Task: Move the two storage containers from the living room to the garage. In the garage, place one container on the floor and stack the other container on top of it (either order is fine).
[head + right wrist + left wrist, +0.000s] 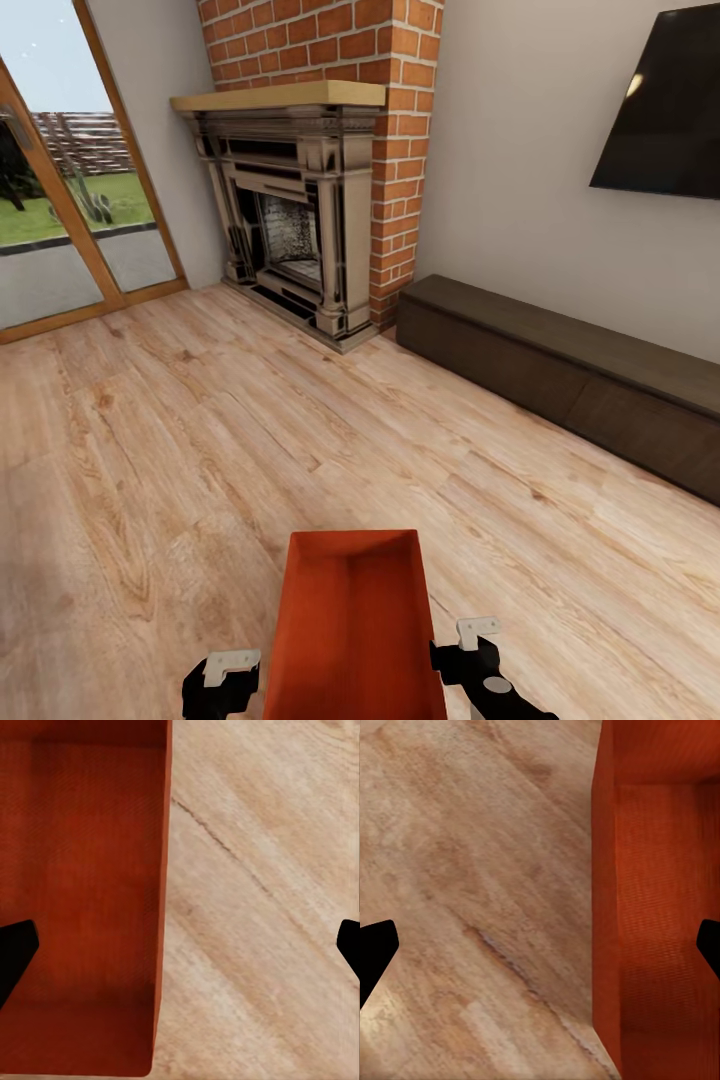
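Container: I see one orange-red storage container (pixel 352 625) at the bottom centre of the head view, between my two arms, above the wood-plank floor (pixel 200 450).
Left end effector (pixel 540 945): fingers spread wide, straddling the tub's side wall, not clenched on it.
Right end effector (pixel 180 945): likewise spread, one finger over the ribbed inside, one over the floor.
Room: brick fireplace (pixel 300 220) upper centre, dark low cabinet (pixel 560 370) at right, black TV (pixel 665 110) upper right, glass door (pixel 60 200) upper left.

Both arms reach low and forward, the left gripper (pixel 222 672) and right gripper (pixel 470 650) level, jaws spread wide.
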### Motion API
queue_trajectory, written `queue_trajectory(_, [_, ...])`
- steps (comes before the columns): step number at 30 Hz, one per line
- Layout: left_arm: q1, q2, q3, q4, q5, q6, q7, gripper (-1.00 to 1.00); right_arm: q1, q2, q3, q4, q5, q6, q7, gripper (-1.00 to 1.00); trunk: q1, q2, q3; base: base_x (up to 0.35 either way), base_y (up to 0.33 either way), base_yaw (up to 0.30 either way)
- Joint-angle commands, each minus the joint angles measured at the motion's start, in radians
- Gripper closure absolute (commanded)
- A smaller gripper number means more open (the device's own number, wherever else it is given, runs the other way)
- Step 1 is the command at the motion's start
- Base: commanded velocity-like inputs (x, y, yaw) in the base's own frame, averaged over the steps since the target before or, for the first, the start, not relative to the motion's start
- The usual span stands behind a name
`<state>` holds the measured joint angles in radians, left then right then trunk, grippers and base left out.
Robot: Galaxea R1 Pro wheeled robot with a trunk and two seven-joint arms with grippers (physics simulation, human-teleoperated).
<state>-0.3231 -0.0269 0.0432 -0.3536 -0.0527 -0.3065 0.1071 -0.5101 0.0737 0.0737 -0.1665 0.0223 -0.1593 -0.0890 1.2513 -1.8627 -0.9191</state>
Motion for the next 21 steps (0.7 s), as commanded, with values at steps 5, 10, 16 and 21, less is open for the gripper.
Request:
queue_trajectory(5, [-0.001,-0.001,0.004,0.001,-0.006,-0.003,0.002,-1.00,-0.001,0.000,0.008,0.001,0.002,-0.002,-0.008,-1.00,0.000,0.000,-0.001,0.000,0.028,0.000])
queue_trajectory(10, [-0.001,-0.001,0.004,0.001,-0.006,-0.003,0.002,-1.00,0.000,0.000,0.008,0.001,0.002,-0.002,-0.008,-1.00,0.000,0.000,-0.001,0.000,0.006,0.000])
queue_trajectory(16, [-0.001,-0.001,0.004,0.001,-0.006,-0.003,0.002,-1.00,0.000,0.000,0.008,0.001,0.002,-0.002,-0.008,-1.00,0.000,0.000,-0.001,0.000,0.001,-0.009])
queue_trajectory(21, [-0.001,-0.001,0.004,0.001,-0.006,-0.003,0.002,-1.00,-0.001,0.000,0.008,0.001,0.002,-0.002,-0.008,-1.00,0.000,0.000,-0.001,0.000,0.000,-0.038])
